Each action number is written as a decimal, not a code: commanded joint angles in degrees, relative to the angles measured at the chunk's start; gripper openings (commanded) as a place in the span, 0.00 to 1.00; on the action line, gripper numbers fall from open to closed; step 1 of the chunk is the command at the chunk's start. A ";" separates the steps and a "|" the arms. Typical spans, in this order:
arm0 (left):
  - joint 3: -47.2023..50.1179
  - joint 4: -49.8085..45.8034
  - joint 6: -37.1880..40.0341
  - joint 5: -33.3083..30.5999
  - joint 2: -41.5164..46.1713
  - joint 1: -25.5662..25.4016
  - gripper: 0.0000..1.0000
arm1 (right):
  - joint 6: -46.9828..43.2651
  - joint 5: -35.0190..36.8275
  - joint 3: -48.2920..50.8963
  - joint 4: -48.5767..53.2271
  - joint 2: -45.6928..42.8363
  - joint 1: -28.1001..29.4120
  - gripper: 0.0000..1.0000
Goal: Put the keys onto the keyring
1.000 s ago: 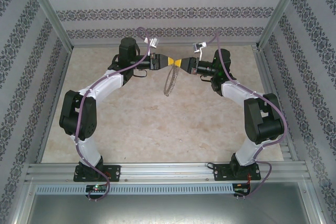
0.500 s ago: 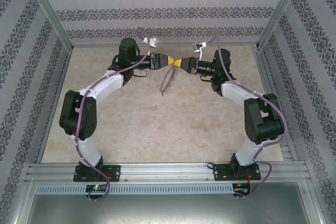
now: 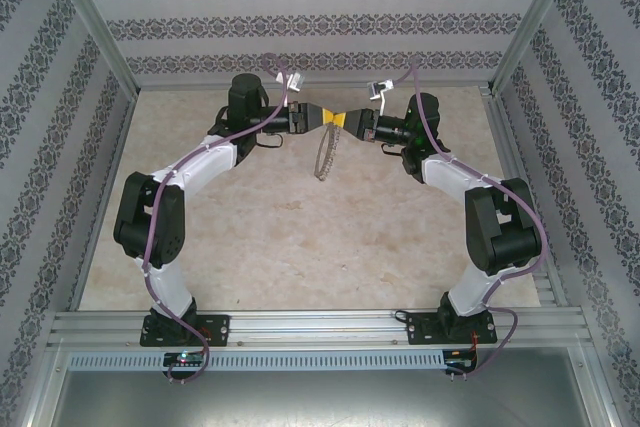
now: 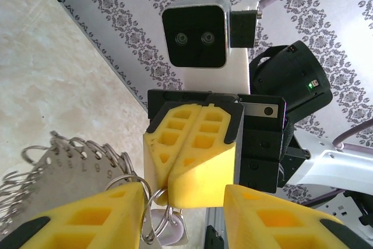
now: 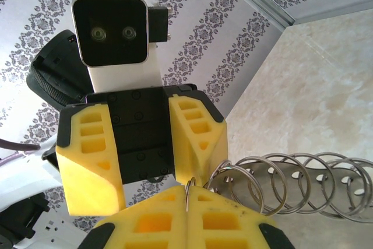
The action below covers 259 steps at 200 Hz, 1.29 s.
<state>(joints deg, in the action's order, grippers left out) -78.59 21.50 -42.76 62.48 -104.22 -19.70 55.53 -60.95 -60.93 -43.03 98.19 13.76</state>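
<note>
Above the back of the table my left gripper (image 3: 318,117) and right gripper (image 3: 345,121) meet tip to tip. The keyring (image 3: 322,155), a grey metal hoop fringed with wire loops, hangs below them. My right gripper (image 5: 187,189) is shut on one thin wire loop at the hoop's rim (image 5: 303,186). My left gripper (image 4: 183,195) is open, its yellow fingers (image 4: 87,214) straddling the right gripper's shut tips (image 4: 192,144). Its left finger lies against the hoop (image 4: 58,170). A small pale key (image 4: 169,234) dangles on a split ring just under the shut tips.
The beige table (image 3: 300,237) spreads below the hanging hoop. Patterned walls (image 3: 320,22) close in the back and both sides, with metal posts at the corners. An aluminium rail (image 3: 320,332) runs along the near edge by the arm bases.
The hanging hoop swung its lower end to the left, then came back to hang straighter. Both arms stayed nearly still.
</note>
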 commanded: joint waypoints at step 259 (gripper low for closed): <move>0.94 15.23 -9.47 -0.86 -1.58 -0.99 0.00 | 0.81 -0.19 5.70 -5.09 -7.22 -2.17 0.36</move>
<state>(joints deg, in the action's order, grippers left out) -76.82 32.05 -51.07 61.84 -105.51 -20.32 56.80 -60.93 -56.69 -45.23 92.92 12.10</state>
